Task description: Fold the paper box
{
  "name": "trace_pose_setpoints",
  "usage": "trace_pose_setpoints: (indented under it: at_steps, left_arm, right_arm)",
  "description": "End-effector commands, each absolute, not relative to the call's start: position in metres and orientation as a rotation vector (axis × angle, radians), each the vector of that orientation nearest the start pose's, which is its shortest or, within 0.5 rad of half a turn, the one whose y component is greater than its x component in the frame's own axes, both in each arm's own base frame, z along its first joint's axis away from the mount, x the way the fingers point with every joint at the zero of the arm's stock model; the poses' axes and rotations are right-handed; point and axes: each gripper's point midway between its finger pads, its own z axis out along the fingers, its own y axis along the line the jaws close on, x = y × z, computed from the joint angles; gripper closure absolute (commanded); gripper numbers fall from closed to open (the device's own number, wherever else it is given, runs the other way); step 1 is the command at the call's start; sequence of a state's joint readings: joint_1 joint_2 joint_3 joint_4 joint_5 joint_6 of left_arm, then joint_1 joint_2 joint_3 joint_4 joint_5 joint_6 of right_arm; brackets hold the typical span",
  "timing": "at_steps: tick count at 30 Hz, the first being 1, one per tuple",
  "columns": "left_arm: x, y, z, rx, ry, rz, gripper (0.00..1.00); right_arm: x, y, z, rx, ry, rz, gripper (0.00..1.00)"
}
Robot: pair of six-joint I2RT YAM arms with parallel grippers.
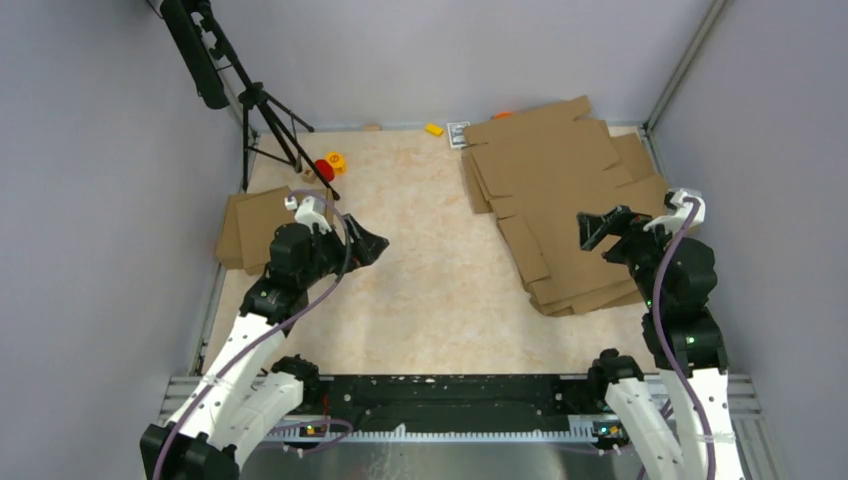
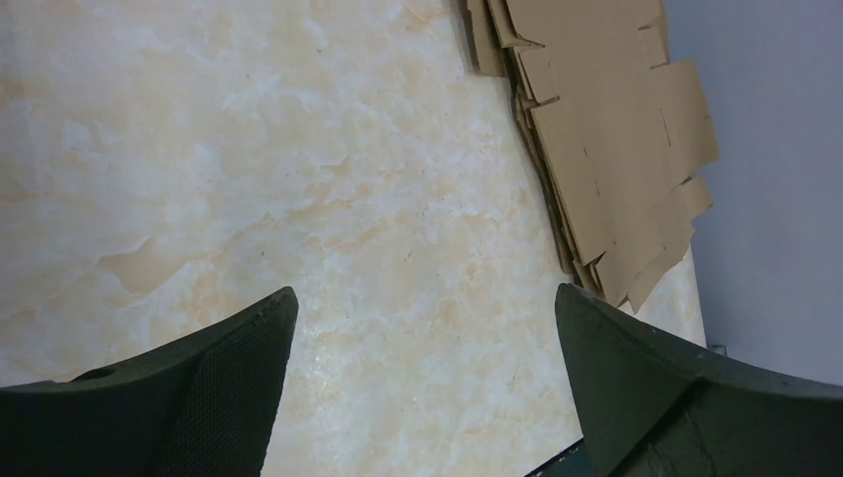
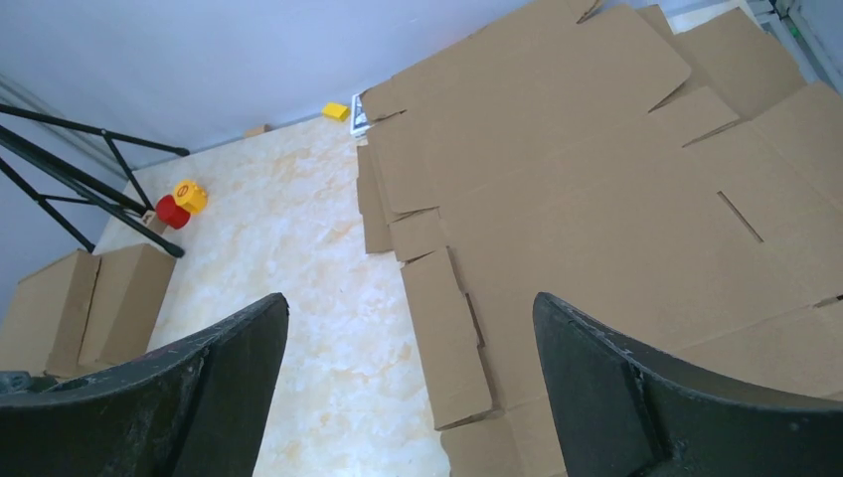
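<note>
No separate paper box shows; it is out of view or cannot be told from the pile. The pile of flat brown slotted cardboard sheets [image 1: 570, 200] lies at the right back of the table, also seen in the left wrist view [image 2: 606, 129] and the right wrist view [image 3: 596, 179]. My right gripper [image 1: 600, 225] hangs open above the pile's right part, holding nothing. My left gripper [image 1: 370, 243] stands open over bare marble tabletop left of centre [image 2: 425, 290], well apart from the pile.
Smaller folded cardboard pieces [image 1: 250, 225] lie at the left edge, behind my left arm [image 3: 89, 298]. A black tripod [image 1: 270, 120] stands at the back left, with red and yellow toys [image 1: 330, 165] by its foot. A yellow block [image 1: 434, 129] lies at the back wall.
</note>
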State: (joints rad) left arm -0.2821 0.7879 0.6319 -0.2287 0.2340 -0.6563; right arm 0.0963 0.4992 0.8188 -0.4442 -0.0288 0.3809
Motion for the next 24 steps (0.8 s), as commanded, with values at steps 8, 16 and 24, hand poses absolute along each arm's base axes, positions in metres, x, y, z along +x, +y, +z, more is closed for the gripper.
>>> trace_pose_setpoints:
  at_steps: [8,16,24]
  left_arm:
    - [0.255,-0.168,0.202,-0.052,1.979,-0.975,0.01]
    - [0.247,-0.196,0.194,0.059,1.987,-1.104,0.01]
    - [0.242,-0.216,0.178,0.081,2.019,-1.155,0.01]
  right_arm:
    - [0.250,0.066,0.294,0.092,1.721,0.454,0.11]
    - [0.275,0.087,0.199,0.136,2.054,0.557,0.16]
    - [0.309,0.096,0.131,0.202,2.268,0.581,0.21]
